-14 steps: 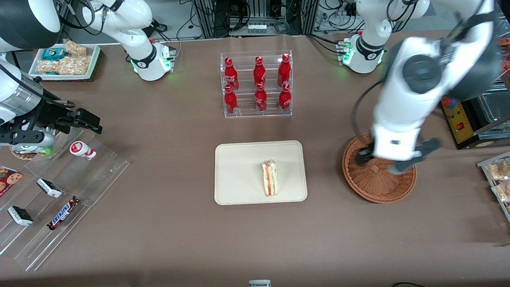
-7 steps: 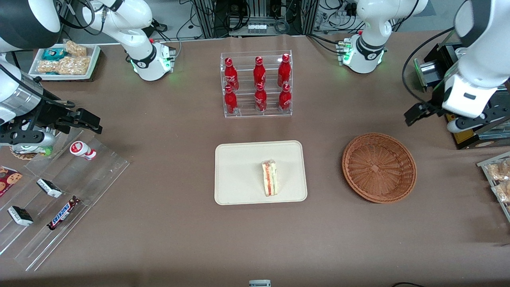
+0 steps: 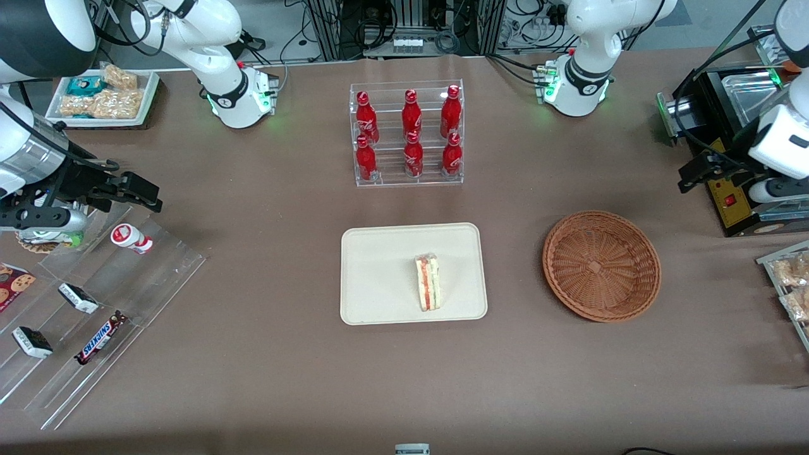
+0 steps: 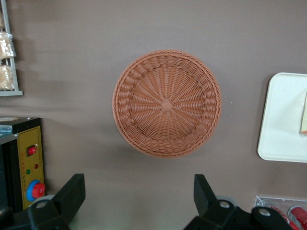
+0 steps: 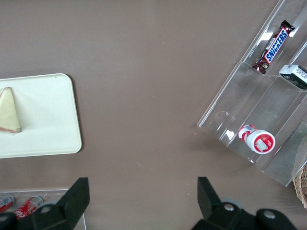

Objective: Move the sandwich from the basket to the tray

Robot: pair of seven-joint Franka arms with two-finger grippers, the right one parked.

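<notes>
The sandwich (image 3: 428, 282) lies on the cream tray (image 3: 379, 272), on the part toward the basket, with its red and green cut edge showing. The round wicker basket (image 3: 602, 265) is empty and stands beside the tray, toward the working arm's end of the table. My left gripper (image 3: 727, 180) is open and empty, raised above the table farther from the front camera than the basket, near a black box. In the left wrist view the gripper (image 4: 138, 191) is wide open, with the basket (image 4: 166, 103), the tray's edge (image 4: 285, 120) and a sliver of sandwich (image 4: 304, 115) in sight.
A clear rack of red bottles (image 3: 407, 133) stands farther from the front camera than the tray. A black box with a yellow panel (image 3: 727, 196) sits by the gripper. A snack rack (image 3: 790, 284) and a clear stepped shelf with snacks (image 3: 95, 303) are at the table's ends.
My left gripper has moved from over the basket, up and away toward the working arm's end of the table. The sandwich has stayed on the tray.
</notes>
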